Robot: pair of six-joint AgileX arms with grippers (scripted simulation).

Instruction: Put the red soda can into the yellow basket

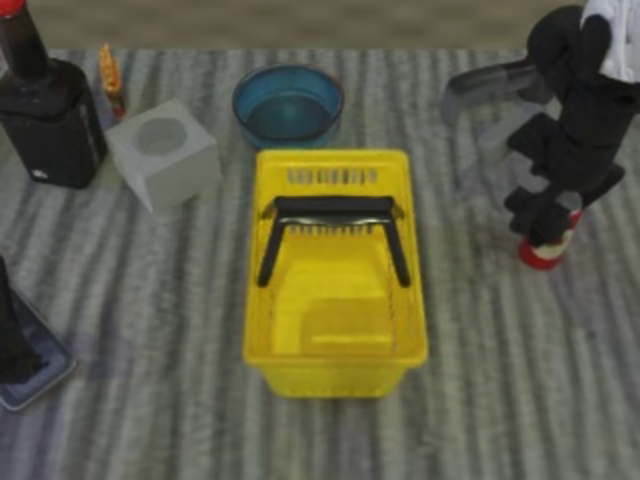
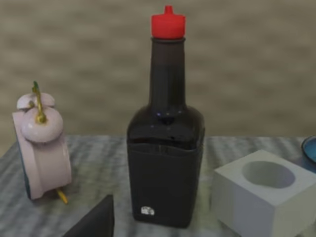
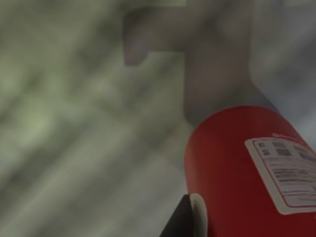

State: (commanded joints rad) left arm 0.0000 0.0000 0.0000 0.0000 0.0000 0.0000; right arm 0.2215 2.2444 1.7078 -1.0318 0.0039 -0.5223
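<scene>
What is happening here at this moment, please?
The right gripper is down over the red soda can on the right side of the table; whether its fingers are already closed on the can cannot be seen. The can is not yet in the yellow basket, which stands in the middle and holds nothing. The left arm is parked at the left edge, its camera facing a dark bottle.
</scene>
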